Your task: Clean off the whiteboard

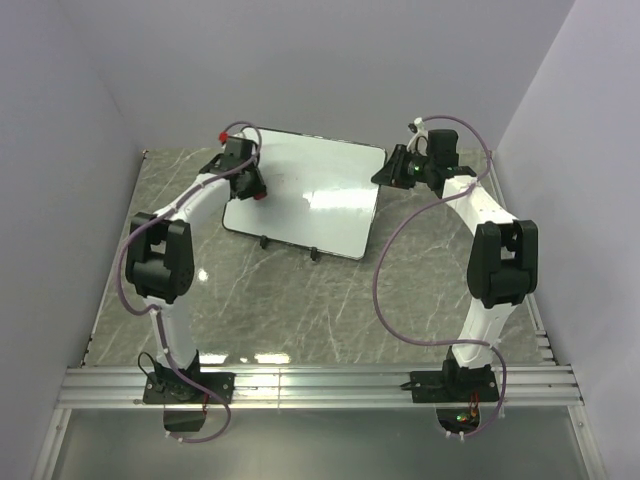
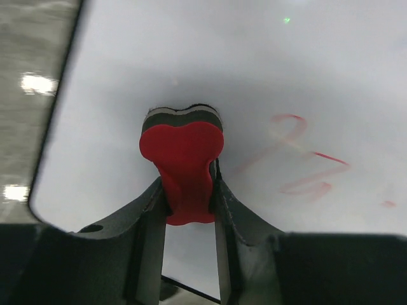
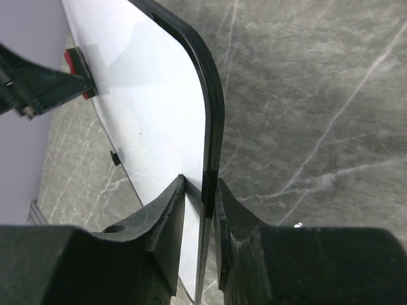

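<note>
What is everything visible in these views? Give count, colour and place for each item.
whiteboard: one, white with a black frame, far centre of the table, on small black feet.
handwriting: a few faint strokes, red, on the whiteboard right of the eraser.
eraser: one, red with a dark felt layer, against the whiteboard's left part.
table: one, grey marble pattern, under everything.
rail: one, silver, near edge, carrying both arm bases.
cables: two, purple-grey, one looping along each arm.
arms: two, white with black joints, left and right.
left fingers: two, black, shut on the eraser.
right fingers: two, black, clamped on the whiteboard's right edge.
</note>
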Controlling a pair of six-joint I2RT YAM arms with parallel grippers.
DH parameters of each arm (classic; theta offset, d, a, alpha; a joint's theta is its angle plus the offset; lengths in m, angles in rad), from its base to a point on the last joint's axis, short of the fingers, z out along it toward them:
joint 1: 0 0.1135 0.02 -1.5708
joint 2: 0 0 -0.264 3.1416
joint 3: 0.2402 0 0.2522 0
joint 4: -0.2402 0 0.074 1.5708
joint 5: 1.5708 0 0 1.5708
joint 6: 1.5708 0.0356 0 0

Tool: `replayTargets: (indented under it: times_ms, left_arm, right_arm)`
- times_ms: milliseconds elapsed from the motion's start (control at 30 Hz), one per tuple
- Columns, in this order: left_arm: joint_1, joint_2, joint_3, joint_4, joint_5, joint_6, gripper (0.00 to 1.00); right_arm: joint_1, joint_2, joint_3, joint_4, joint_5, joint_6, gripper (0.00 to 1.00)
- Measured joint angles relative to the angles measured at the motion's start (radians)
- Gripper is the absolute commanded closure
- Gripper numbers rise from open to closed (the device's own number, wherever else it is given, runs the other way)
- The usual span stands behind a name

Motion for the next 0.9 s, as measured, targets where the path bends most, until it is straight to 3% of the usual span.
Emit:
replayTargets:
  times_ms: [267,600,900]
  left_arm:
    - [0.074,0.000,-0.039,0.011,-0.047,0.022,1.00]
    - [0.032,-0.005,-0.056,0.044,-0.076,0.053,1.00]
    - [-0.120,0.110,0.238,-0.025,-0.056,0.070,1.00]
  right_arm:
    - [0.009,-0.019,0.000,0.000,-0.018,0.004,1.00]
    - [0.008,-0.021,0.000,0.000,-0.021,0.005,1.00]
    - [0.007,-0.021,0.000,-0.002,-0.011,0.015,1.00]
